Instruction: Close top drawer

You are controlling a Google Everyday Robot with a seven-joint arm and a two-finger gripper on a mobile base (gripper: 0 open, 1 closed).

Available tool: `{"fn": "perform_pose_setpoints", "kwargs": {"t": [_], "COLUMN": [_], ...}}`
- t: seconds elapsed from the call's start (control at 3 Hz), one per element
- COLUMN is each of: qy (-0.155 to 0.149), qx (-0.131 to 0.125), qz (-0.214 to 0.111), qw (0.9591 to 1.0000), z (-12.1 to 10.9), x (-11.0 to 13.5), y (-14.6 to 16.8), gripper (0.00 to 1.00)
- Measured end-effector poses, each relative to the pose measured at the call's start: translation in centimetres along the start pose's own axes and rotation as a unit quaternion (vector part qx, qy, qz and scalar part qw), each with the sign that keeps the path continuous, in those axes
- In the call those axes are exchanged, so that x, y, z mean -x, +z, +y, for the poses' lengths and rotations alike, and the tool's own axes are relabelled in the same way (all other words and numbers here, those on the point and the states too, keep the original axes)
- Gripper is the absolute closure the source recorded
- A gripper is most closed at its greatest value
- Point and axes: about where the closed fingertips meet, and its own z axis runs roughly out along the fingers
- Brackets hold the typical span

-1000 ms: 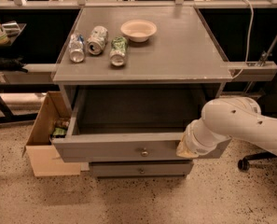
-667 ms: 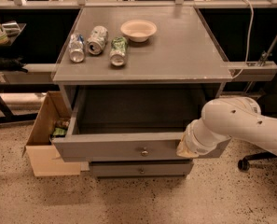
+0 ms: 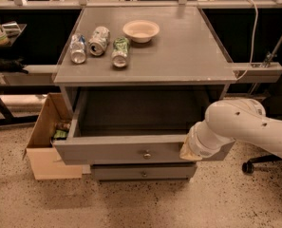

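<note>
The top drawer (image 3: pixel 117 151) is pulled far out of the grey cabinet, and its inside looks empty. Its long flat front panel has a small round metal knob (image 3: pixel 146 154) at the centre. My white arm comes in from the right. My gripper (image 3: pixel 190 151) is at the right end of the drawer's front panel, mostly hidden behind the arm's wrist.
The grey tabletop (image 3: pixel 188 56) holds a cream bowl (image 3: pixel 141 30) and three cans lying down (image 3: pixel 98 44). A lower drawer front (image 3: pixel 143 172) sits under the open one. An open cardboard box (image 3: pixel 48 141) stands on the floor at the left. An office chair's base (image 3: pixel 254 163) is at the right.
</note>
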Motion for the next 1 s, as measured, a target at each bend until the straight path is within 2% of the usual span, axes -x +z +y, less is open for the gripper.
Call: {"fn": "perform_pose_setpoints", "kwargs": {"t": [0.33, 0.67, 1.0], "qy": [0.000, 0.000, 0.000], "qx": [0.000, 0.000, 0.000], "qz": [0.000, 0.000, 0.000], "qw": [1.0000, 1.0000, 1.0000], "z": [0.00, 0.00, 0.00], "x": [0.00, 0.00, 0.00], "y": [0.00, 0.00, 0.00], "gripper": [0.16, 0.00, 0.00]}}
